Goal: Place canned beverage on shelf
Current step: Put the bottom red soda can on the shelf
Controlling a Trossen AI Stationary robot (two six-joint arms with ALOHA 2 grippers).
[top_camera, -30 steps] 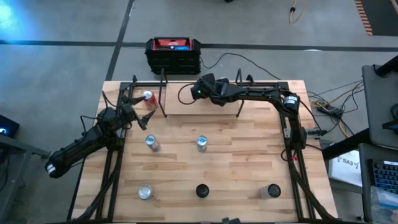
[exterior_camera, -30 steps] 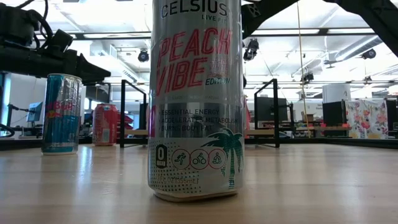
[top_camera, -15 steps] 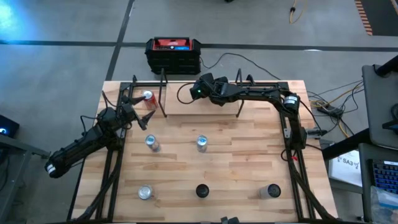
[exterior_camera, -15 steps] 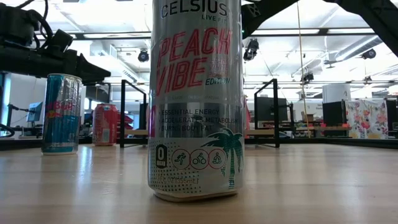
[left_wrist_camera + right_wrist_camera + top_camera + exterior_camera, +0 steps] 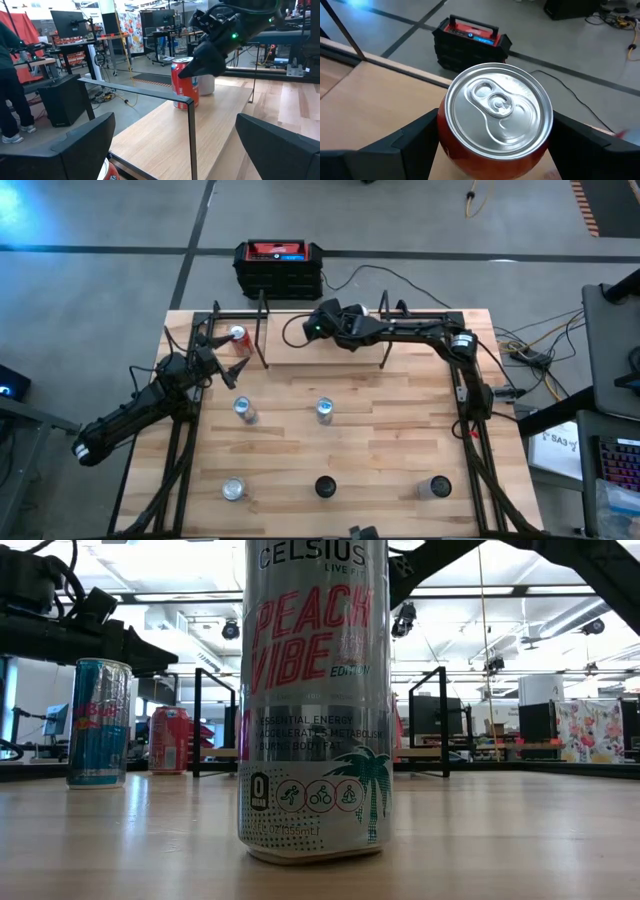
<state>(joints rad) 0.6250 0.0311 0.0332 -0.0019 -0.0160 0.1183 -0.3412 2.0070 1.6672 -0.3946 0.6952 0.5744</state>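
High view: two arms. Right gripper (image 5: 318, 326) over shelf (image 5: 325, 353) back edge; left gripper (image 5: 222, 358) just left of shelf, beside red can (image 5: 238, 335). Five more cans on tabletop (image 5: 400, 440) in front of shelf: two mid-row, three front-row.

Low view: three cans visible, Celsius can (image 5: 315, 700) nearest; shelf behind it.

Left wrist: fingers (image 5: 75, 145) spread, nothing between.

Right wrist: fingers (image 5: 415, 137) clamp red can (image 5: 495, 117) upright, over shelf.

Tall can (image 5: 315, 700): top cut off by low view's upper edge, hides shelf middle behind. Red can (image 5: 492, 125): lower body cut off in right wrist view. Three small cans near table's front edge (image 5: 330, 486): labels too small to read
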